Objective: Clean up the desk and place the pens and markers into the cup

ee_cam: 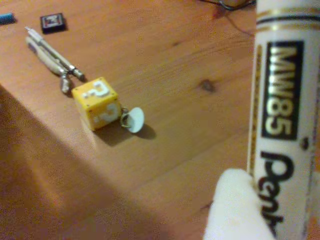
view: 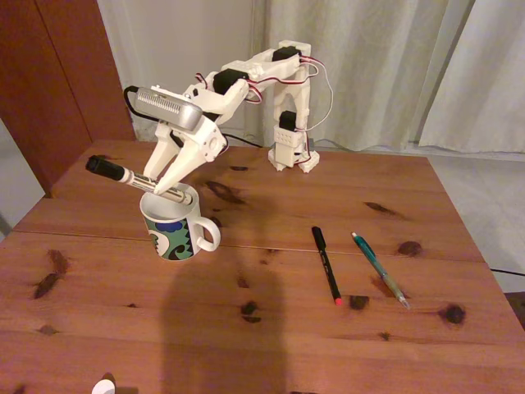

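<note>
In the fixed view my gripper (view: 164, 185) is shut on the thick white marker (view: 135, 177). The marker is tilted, with its black cap up to the left and its lower end over the mouth of the cup (view: 174, 226). The white cup, with its green and blue pattern, stands left of centre on the desk (view: 271, 328). The thin black pen with a red tip (view: 326, 264) and the teal pen (view: 380, 268) lie side by side to the right. In the wrist view the marker (ee_cam: 282, 125) stands along the right edge, with a white fingertip (ee_cam: 232, 215) against it.
The wrist view shows a yellow question-mark cube (ee_cam: 96, 102) with a small white disc (ee_cam: 135, 120), a metal clip-like piece (ee_cam: 50, 50) and a small black square (ee_cam: 52, 22) on the wood. A curtain hangs behind the arm's base (view: 291, 152).
</note>
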Robot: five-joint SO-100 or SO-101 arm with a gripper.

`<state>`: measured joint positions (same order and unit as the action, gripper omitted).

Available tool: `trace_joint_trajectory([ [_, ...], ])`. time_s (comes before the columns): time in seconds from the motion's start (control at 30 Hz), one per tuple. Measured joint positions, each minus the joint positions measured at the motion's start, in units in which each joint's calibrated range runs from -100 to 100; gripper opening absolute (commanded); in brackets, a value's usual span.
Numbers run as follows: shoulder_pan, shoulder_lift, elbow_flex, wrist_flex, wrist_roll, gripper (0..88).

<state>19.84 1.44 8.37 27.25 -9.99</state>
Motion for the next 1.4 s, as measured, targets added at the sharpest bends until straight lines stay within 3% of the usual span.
trace_joint_trajectory([
  [0.37,-1.03,-1.36,6.03,-0.41,-0.68,0.8],
  [0.63,-1.61,-5.93,15.46,-13.44,-3.22,0.8],
  [0.97,-1.54,-5.93,17.24,-20.16,-3.52,0.8],
  [1.4,-5.57,-12.03,22.76,-20.99,-5.08,0.8],
])
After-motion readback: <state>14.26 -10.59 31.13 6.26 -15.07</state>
